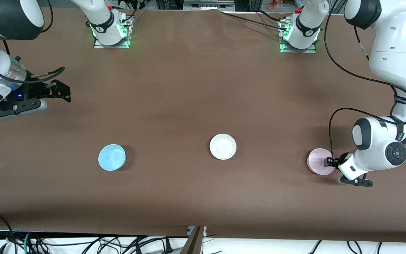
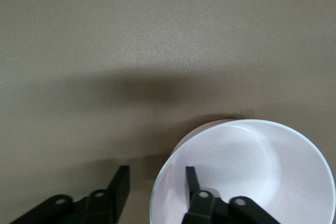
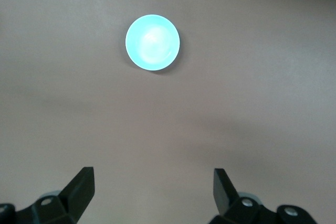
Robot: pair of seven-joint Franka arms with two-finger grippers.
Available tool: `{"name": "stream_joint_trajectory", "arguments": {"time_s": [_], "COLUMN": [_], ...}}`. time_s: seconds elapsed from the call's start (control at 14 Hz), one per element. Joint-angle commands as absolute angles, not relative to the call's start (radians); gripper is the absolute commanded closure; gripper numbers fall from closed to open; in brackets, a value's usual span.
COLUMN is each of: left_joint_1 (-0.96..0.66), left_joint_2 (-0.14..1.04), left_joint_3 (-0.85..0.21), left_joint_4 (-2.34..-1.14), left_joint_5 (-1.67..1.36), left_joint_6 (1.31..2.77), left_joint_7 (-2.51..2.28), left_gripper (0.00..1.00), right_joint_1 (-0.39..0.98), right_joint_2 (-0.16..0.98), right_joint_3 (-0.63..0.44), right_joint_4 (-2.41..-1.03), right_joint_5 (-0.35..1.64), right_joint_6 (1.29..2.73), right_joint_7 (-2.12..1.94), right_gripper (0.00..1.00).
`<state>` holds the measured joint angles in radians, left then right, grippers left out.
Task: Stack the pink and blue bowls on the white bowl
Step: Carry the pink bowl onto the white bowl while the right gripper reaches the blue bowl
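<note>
The pale pink bowl point(image 1: 318, 161) sits on the table at the left arm's end. My left gripper point(image 1: 329, 162) is low at its rim and open. In the left wrist view the gripper point(image 2: 156, 170) straddles the rim of the pink bowl point(image 2: 262, 171), one finger inside and one outside, not pinching it. The white bowl point(image 1: 223, 146) sits mid-table. The sky-blue bowl point(image 1: 111, 157) sits toward the right arm's end and also shows in the right wrist view point(image 3: 153, 42). My right gripper point(image 1: 61, 92) point(image 3: 153, 171) is open and empty, up over bare table.
The brown table cover point(image 1: 189, 88) has nothing else on it. The arms' bases point(image 1: 111, 28) point(image 1: 300, 33) stand along the table edge farthest from the front camera. Cables lie off the table edge nearest that camera.
</note>
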<state>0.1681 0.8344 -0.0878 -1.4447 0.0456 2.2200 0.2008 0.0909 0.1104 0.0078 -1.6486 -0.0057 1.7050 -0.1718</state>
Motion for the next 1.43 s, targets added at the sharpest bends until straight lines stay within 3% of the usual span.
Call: {"name": "stream_joint_trajectory", "arguments": {"time_s": [0.0,0.43,0.93,1.36], "left_joint_1": [0.169,0.123,-0.15,-0.376], "left_joint_2": [0.838,0.824,0.693,0.709], "left_joint_3": [-0.094,-0.106,-0.109,-0.106], "left_joint_4": [-1.434,-1.439,-1.419,-1.417], "left_joint_5": [0.06,0.06,0.054,-0.017], "left_joint_6": [2.215,2.175,1.948,1.956], "left_joint_7": [0.183,-0.006,-0.64,-1.116], "left_gripper": [1.0,1.0,1.0,1.0], "right_joint_1": [0.066,0.066,0.074,0.072], "right_joint_2": [0.19,0.216,0.412,0.595], "right_joint_3": [0.011,0.011,0.017,0.018], "right_joint_4": [-1.62,-1.628,-1.629,-1.624], "right_joint_5": [0.002,0.003,0.011,0.035], "right_joint_6": [1.689,1.729,2.031,2.279], "right_joint_7": [-0.183,-0.181,-0.172,-0.181], "right_gripper": [0.0,0.0,0.0,0.06]}}
